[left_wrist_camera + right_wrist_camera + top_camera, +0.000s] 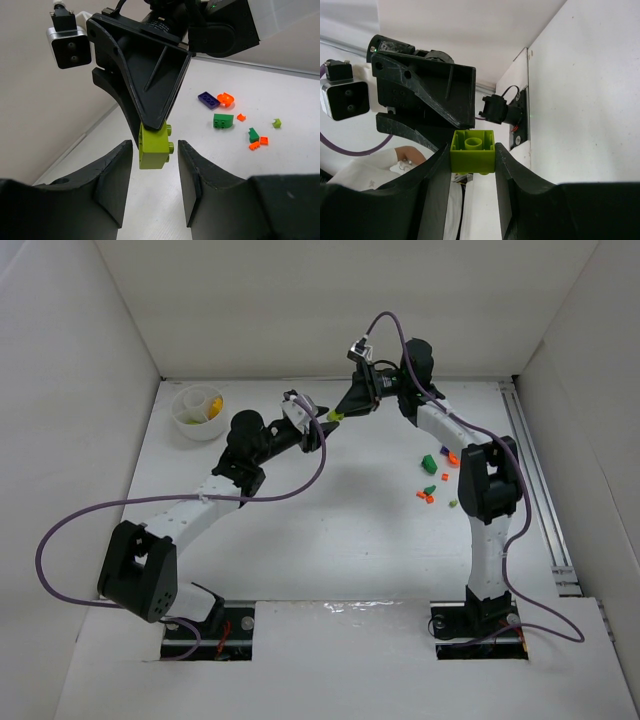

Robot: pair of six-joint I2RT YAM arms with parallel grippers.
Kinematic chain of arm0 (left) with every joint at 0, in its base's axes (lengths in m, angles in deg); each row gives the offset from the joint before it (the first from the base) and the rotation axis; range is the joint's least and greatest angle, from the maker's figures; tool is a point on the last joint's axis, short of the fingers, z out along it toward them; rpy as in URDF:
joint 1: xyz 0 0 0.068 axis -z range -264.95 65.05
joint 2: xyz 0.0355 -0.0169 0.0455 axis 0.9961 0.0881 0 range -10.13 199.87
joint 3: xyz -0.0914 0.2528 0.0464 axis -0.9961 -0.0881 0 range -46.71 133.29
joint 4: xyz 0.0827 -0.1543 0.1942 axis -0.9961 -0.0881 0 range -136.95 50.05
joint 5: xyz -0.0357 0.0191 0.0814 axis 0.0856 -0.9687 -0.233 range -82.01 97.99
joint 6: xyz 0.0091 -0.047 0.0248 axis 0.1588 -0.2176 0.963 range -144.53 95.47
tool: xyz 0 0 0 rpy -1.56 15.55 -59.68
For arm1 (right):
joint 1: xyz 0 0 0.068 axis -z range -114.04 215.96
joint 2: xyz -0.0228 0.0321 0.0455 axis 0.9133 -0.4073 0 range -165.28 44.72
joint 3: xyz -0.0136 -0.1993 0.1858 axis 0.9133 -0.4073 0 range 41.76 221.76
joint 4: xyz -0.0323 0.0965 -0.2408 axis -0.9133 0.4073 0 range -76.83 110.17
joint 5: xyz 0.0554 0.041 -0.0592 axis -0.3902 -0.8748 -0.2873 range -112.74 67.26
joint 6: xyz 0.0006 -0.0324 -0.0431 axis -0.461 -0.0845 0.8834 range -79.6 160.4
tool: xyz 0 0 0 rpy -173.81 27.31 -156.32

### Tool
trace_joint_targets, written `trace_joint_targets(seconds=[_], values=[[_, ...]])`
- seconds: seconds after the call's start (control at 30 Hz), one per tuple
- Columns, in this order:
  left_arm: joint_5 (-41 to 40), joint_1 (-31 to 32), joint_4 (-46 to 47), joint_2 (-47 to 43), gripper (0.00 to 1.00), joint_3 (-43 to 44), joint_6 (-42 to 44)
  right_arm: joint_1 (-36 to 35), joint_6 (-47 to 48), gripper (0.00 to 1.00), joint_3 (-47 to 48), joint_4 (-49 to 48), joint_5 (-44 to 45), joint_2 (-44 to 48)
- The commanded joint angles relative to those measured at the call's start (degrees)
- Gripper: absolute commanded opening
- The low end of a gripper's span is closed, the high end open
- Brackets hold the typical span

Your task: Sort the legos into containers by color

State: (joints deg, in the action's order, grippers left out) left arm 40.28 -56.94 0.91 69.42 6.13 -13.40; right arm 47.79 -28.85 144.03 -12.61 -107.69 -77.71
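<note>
A lime-green lego [472, 151] is pinched between the fingers of my right gripper [472, 156], held in the air above the back of the table. In the left wrist view the same lego [154, 145] hangs from the right gripper's tips, between the fingers of my left gripper [154, 148]. A small gap shows on each side, so the left jaws stand open around it. From above, both grippers meet at the lego [334, 416]. The white container [199, 432] at the back left holds yellow pieces. Loose legos lie at the right: green [428, 462], dark blue [208, 100], orange [226, 99].
White walls enclose the table on the left, back and right. A metal rail [532, 470] runs along the right edge. Purple cables [300, 480] loop over the table from both wrists. More small orange [428, 499] and green bits lie near the right arm.
</note>
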Motion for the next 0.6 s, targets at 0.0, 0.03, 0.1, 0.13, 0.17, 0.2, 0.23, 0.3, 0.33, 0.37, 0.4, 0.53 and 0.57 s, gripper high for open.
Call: trace_joint_targets(seconds=[0.0,0.03,0.1,0.13,0.17,0.2,0.23,0.3,0.33,0.37,0.4,0.53,0.57], values=[[0.7,0.2,3.1,-1.9,0.37,-0.4,0.6,-0.9,0.1,0.11,2.6,-4.0,-4.1,-0.1],[0.7,0.2,3.1,-1.9,0.37,-0.4,0.6,-0.9,0.1,0.11,2.6,-4.0,-4.1,-0.1],[0.7,0.2,3.1,-1.9,0.36,-0.4,1.2,-0.9,0.1,0.11,2.6,-4.0,-4.6,-0.1],[0.7,0.2,3.1,-1.9,0.35,-0.4,1.2,-0.9,0.1,0.11,2.6,-4.0,-4.6,-0.1],[0.7,0.2,2.5,-1.3,0.33,-0.4,1.7,-0.9,0.1,0.11,2.6,-4.0,-4.6,-0.1],[0.7,0.2,2.5,-1.3,0.32,-0.4,1.7,-0.9,0.1,0.11,2.6,-4.0,-4.6,-0.1],[0.7,0.2,2.5,-1.3,0.3,-0.4,1.7,-0.9,0.1,0.11,2.6,-4.0,-4.6,-0.1],[0.7,0.2,2.5,-1.3,0.26,-0.4,1.7,-0.9,0.1,0.1,2.6,-4.0,-4.6,-0.1],[0.7,0.2,1.9,-1.3,0.24,0.2,1.7,-0.9,0.1,0.1,2.6,-4.0,-4.6,-0.1],[0.7,0.2,1.9,-0.8,0.22,0.2,1.7,-0.9,0.1,0.1,2.6,-4.0,-4.6,-0.1],[0.7,0.2,1.3,-0.8,0.2,0.2,1.7,-0.9,0.1,0.1,2.6,-4.0,-4.6,-0.1],[0.1,0.2,0.8,-1.4,0.07,0.2,1.7,-0.9,-0.4,0.44,2.6,-4.0,-4.1,-0.1],[-0.5,0.2,0.2,-1.4,0.02,0.2,1.7,-0.9,-0.4,0.52,2.1,-4.6,-3.5,-0.1]])
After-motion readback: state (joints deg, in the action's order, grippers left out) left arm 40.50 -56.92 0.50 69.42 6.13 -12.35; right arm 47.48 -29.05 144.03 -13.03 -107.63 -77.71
